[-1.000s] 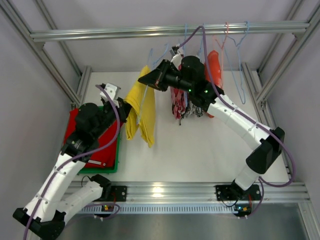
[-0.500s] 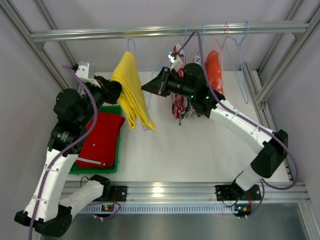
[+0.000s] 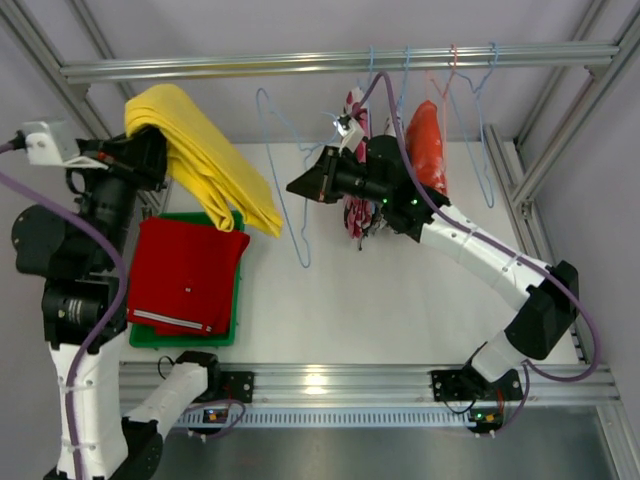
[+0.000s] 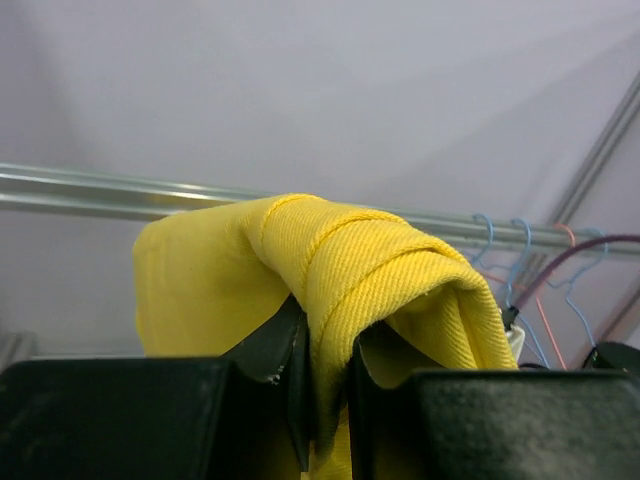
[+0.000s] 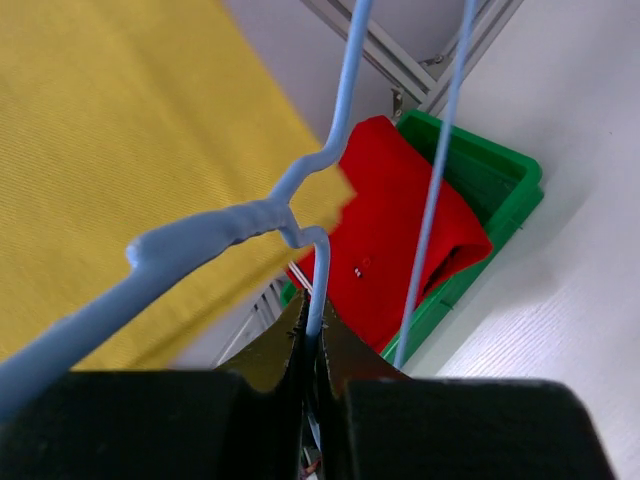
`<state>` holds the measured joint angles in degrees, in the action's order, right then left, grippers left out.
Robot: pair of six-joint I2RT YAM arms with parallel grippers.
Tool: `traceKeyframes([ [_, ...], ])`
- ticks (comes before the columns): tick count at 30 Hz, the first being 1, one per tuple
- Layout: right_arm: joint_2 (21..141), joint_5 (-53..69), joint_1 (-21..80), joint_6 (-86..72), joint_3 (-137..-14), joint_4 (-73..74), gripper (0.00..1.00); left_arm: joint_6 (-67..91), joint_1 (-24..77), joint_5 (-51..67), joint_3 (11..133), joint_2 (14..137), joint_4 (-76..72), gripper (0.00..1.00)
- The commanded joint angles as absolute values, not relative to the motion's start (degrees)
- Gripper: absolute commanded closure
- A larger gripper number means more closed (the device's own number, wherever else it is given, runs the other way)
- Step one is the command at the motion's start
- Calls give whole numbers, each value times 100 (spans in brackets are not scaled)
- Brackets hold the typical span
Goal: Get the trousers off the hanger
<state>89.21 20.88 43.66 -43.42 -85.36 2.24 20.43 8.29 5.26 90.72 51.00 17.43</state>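
Moved: soft bright yellow cloth trousers (image 3: 205, 160) have swung up and left, off the thin blue wire hanger (image 5: 215, 235).
Left fingers (image 4: 300, 390): pinching the yellow fold.
Right fingers (image 5: 303, 350): shut tight on the hanger wire.
Next: lower them gently onto the red cloth trousers (image 3: 190, 275) in the green tray (image 3: 185, 340).

- yellow trousers (image 3: 205, 165): plain bright yellow; a fine twill weave shows in the left wrist view.
- red trousers (image 3: 190, 270): plain bright red, with a pale strip along one edge.
- tray (image 3: 185, 341): green.
- light blue hanger (image 5: 200, 235): pale blue all over.
- patterned garment (image 3: 356, 218): a mix of red, white and dark.
- orange-red garment (image 3: 427, 140): plain.
- tabletop (image 3: 400, 300): white.
- rail (image 3: 250, 66): silver.
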Motion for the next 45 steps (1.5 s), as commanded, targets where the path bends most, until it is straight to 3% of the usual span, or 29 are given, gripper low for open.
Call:
traceKeyframes([
  [1, 8561, 2100, 4447, -4148, -8429, -53, 100, 1688, 502, -165, 9650, 4703, 895, 100],
  [15, 7928, 2180, 4474, -3507, -8078, 290, 100, -1025, 53, -1616, 7358, 2314, 1484, 100],
  [27, 7234, 1995, 4474, -2997, -7559, 580, 100, -2135, -299, -2478, 6505, 889, 2873, 100],
  [37, 6715, 1837, 4465, -2874, -7067, 676, 100, -2303, -308, -1996, 5494, 958, 3525, 100],
  [45, 6451, 1872, 4447, -2637, -7093, 738, 100, -1987, -299, -1424, 4036, 2248, 1815, 100],
])
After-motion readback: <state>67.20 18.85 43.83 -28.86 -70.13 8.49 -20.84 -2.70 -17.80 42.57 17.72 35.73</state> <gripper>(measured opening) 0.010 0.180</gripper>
